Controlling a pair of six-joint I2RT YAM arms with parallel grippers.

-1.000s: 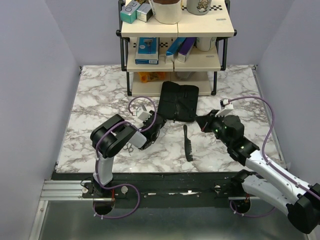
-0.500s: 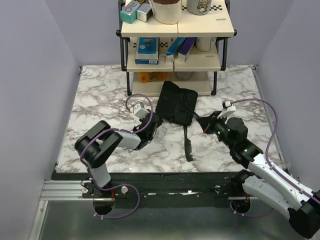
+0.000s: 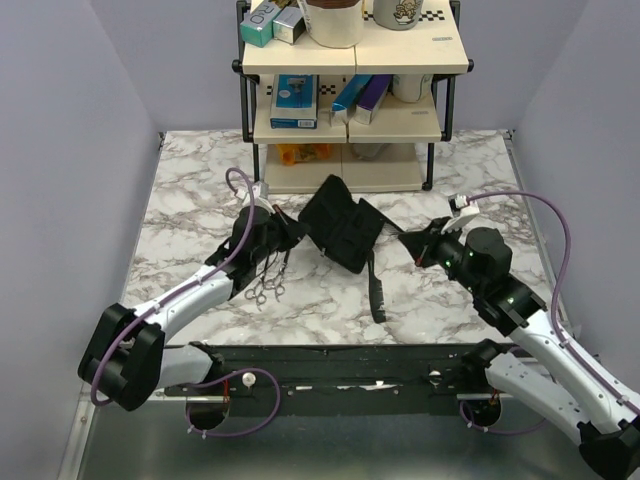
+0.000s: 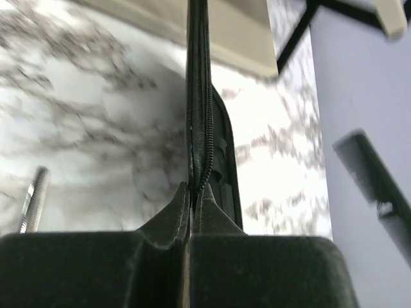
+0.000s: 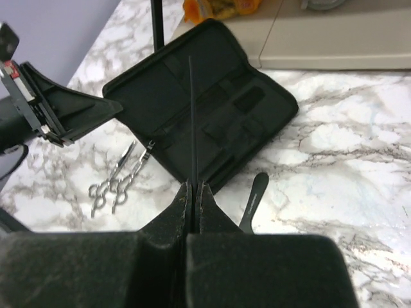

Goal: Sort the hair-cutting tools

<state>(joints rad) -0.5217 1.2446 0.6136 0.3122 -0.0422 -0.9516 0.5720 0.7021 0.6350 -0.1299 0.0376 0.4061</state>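
The black pouch (image 3: pixel 340 232) is held open above the marble, tilted, in front of the shelf. My left gripper (image 3: pixel 284 228) is shut on its left zipper edge (image 4: pixel 200 96), seen edge-on between the jaws (image 4: pixel 192 190). My right gripper (image 5: pixel 194 186) hovers right of the pouch (image 5: pixel 212 106), shut on a slim black comb (image 5: pixel 191 115) that points at it edge-on. The wider comb (image 3: pixel 376 286) lies on the table below the pouch, also visible as the wider comb (image 5: pixel 252 200). Silver scissors (image 3: pixel 265 290) lie left of it, near my left arm; they show as scissors (image 5: pixel 119 183).
A shelf rack (image 3: pixel 350 110) stands at the back with blue and purple boxes (image 3: pixel 330 98) and mugs on it. Its black legs (image 3: pixel 430 165) reach the table just behind the pouch. An orange item (image 3: pixel 300 153) sits on the lowest shelf.
My left arm has stretched out up and left, its gripper has shut on the pouch's edge, and the pouch has been lifted and turned. The right gripper drifted slightly right with the comb.
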